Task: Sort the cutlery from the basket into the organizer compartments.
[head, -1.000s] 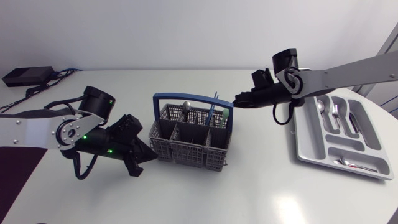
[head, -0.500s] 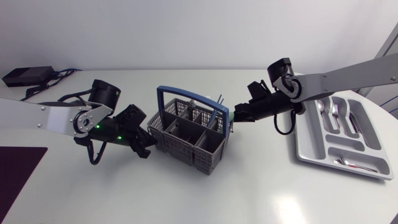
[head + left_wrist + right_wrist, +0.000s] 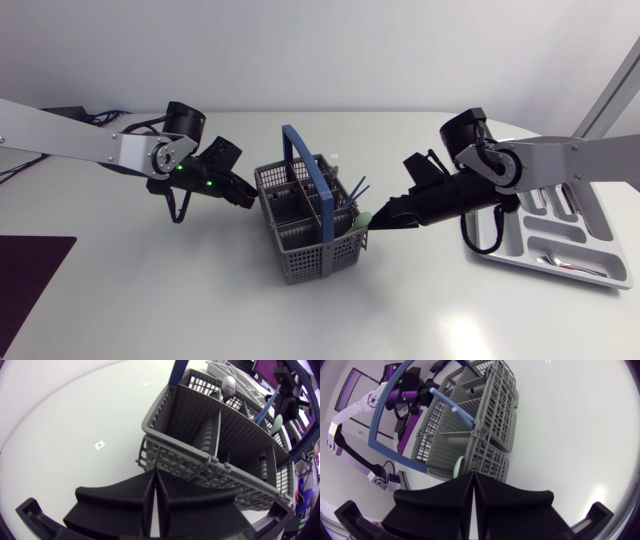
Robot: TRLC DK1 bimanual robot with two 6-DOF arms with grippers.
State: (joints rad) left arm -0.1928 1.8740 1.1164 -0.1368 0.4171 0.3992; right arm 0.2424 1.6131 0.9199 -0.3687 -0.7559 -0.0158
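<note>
Silver-grey arms (image 3: 70, 138) bear black joints (image 3: 183, 118) and hands (image 3: 248, 198)

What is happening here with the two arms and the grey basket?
Both arms are at the basket, one on each side. The left end effector is shut and empty, with its tip against the basket's near corner. The right end effector is also shut and empty, at the opposite side. A spoon and a few other pieces stand in the basket. The organizer beside the right arm holds some cutlery.
</note>
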